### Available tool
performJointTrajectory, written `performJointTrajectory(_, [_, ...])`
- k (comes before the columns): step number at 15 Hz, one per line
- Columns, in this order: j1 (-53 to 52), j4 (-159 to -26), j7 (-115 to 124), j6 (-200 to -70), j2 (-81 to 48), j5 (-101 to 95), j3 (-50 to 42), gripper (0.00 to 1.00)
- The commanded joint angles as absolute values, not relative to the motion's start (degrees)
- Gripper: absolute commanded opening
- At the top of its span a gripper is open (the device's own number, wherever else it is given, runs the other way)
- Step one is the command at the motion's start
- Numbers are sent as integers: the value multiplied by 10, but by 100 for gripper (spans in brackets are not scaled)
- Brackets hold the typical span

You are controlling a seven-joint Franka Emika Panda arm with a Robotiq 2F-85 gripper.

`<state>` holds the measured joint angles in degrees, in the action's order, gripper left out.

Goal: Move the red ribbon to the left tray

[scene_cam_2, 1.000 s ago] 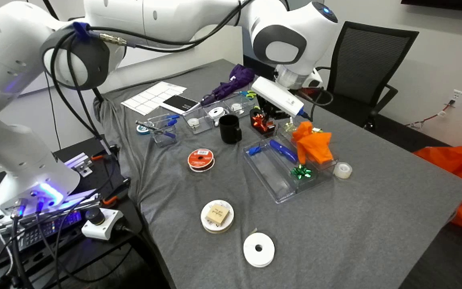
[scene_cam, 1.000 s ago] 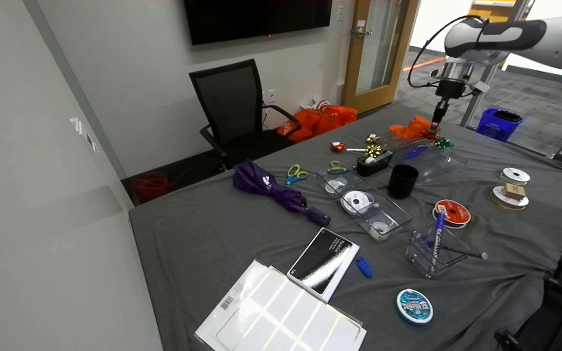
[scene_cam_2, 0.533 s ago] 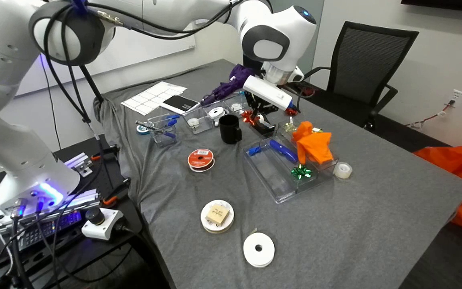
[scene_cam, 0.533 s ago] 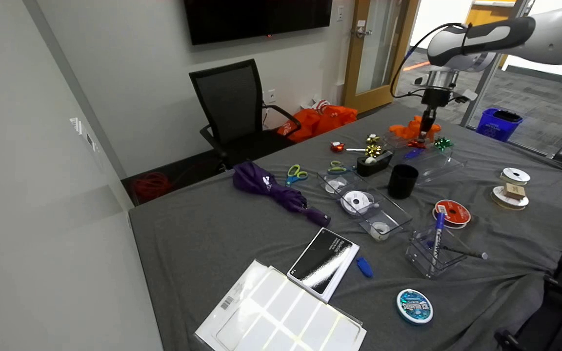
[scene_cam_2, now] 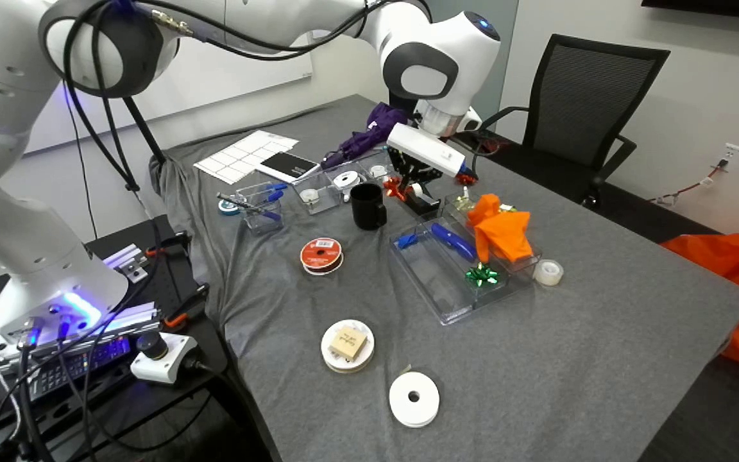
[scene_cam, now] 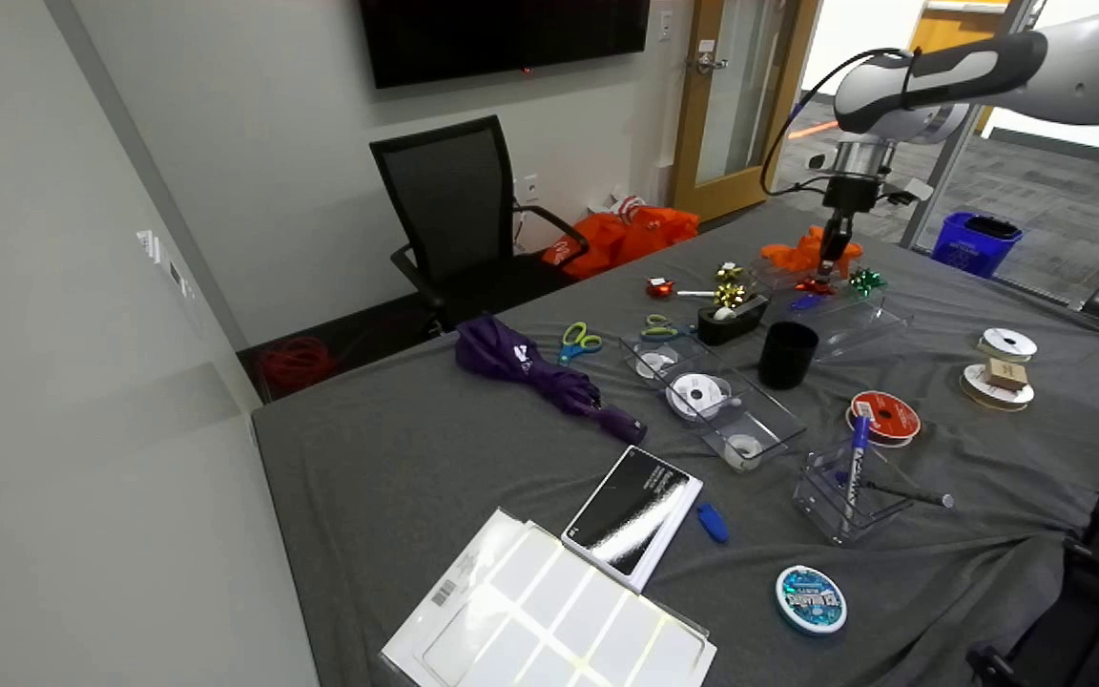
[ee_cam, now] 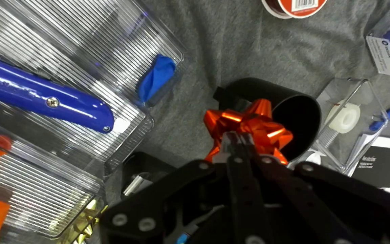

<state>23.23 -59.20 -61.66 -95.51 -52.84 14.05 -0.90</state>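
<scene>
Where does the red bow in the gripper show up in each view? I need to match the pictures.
In an exterior view: the red bow is at upper right, under the gripper.
In an exterior view: the red bow is just above and right of centre.
Wrist view: the red bow is right of centre, partly covering the black mug.
Shared landmark: the black mug, in all three views.

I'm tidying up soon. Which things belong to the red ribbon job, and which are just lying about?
Job:
gripper
red bow, held, presumably the ribbon
tape tray or orange-cloth tray; can't tell which is "left"

Lying about, among others:
black mug
purple umbrella
green bow
</scene>
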Motion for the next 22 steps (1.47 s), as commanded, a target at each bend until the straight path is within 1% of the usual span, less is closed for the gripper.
performJointTrajectory(1, [227, -609, -624, -961, -517, 135, -9, 0])
performJointTrajectory(8, [182, -722, -685, -993, -442, 126, -2, 0])
performJointTrajectory(16, [136, -921, -792, -1143, -355, 95, 33, 0])
performJointTrajectory(22, [135, -1041, -877, -1155, -298, 125, 67, 0])
